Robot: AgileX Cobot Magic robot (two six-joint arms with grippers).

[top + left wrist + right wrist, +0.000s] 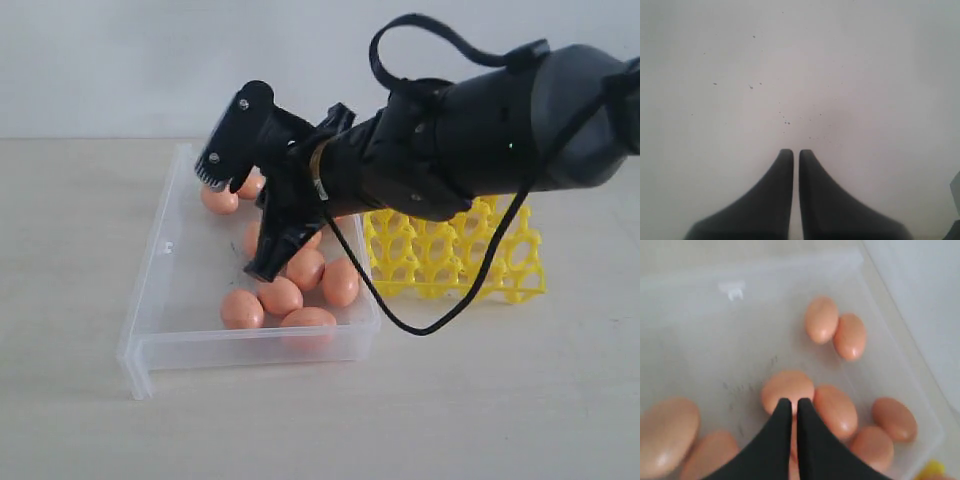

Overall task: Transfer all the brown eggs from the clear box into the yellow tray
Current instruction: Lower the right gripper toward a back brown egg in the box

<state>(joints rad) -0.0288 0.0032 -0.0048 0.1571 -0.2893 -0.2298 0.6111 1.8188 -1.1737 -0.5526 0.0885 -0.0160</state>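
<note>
Seemingly little is done. In the exterior view no egg shows in the yellow tray (455, 260), whose visible cups stand bare (the arm hides its upper edge), while about ten brown eggs (280, 296) lie in the clear box (230, 348) just beside it. The right arm (480, 130) reaches across over the box.

In the left wrist view the left gripper (791, 152) has its fingertips nearly together over a bare pale surface, holding nothing, with no egg near.

In the right wrist view the right gripper (790, 401) is likewise closed to a slit and empty, its tips poised over one egg in the cluster. At least nine eggs show on the box floor, two lying as a touching pair apart from the rest. By my reckoning, every egg in sight is left to move.
</note>
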